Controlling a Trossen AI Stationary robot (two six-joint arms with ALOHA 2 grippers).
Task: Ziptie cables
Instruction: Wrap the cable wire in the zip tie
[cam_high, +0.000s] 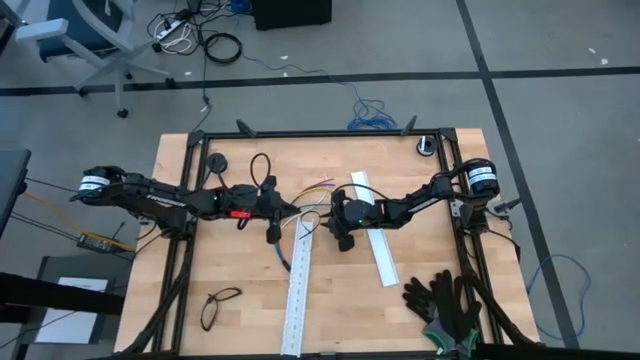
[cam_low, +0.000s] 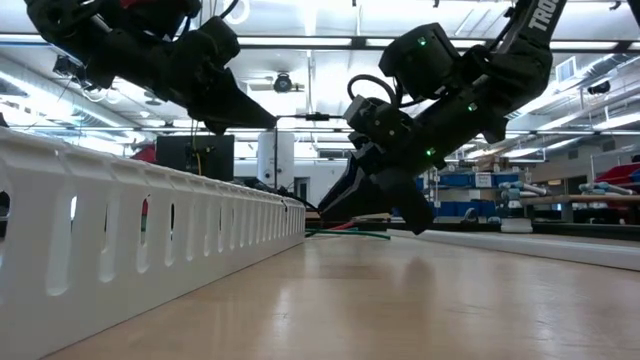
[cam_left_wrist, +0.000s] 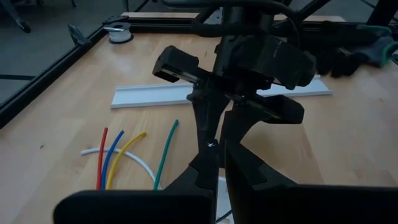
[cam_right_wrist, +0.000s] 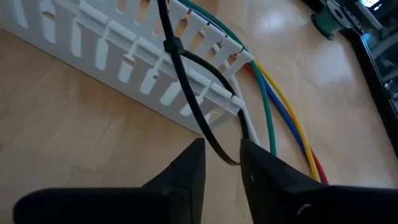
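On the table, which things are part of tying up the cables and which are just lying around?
Part of the job:
cables
black zip tie
slotted white rail
right gripper, jaws around the tie
left gripper, shut

Lying about:
gloves
spare black zip ties
second white rail
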